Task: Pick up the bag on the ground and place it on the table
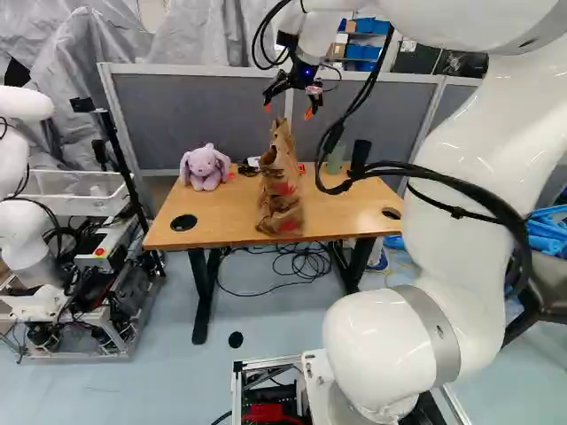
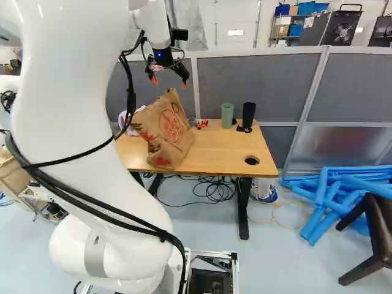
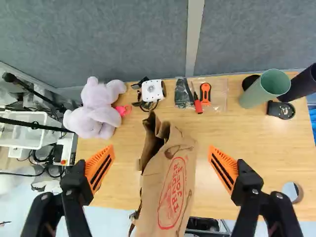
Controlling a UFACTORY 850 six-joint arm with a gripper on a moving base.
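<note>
The brown paper bag [image 1: 282,197] with red print stands on the wooden table [image 1: 224,232], near its front edge, leaning somewhat in the right base view. Above the bag's top hangs my gripper [image 1: 298,110], clear of it. In the wrist view the gripper [image 3: 161,169] is wide open, its orange pads [image 3: 98,168] on either side of the bag [image 3: 170,192] and touching nothing. The bag's mouth shows between and ahead of the fingers.
On the tabletop are a purple plush rabbit [image 1: 205,167], a green cup [image 2: 227,115], a dark cup [image 2: 248,114] and small tools [image 3: 201,96]. Grey partitions [image 2: 257,79] rise behind. Another robot [image 1: 31,221] stands at the left; blue tubes [image 2: 343,196] lie right.
</note>
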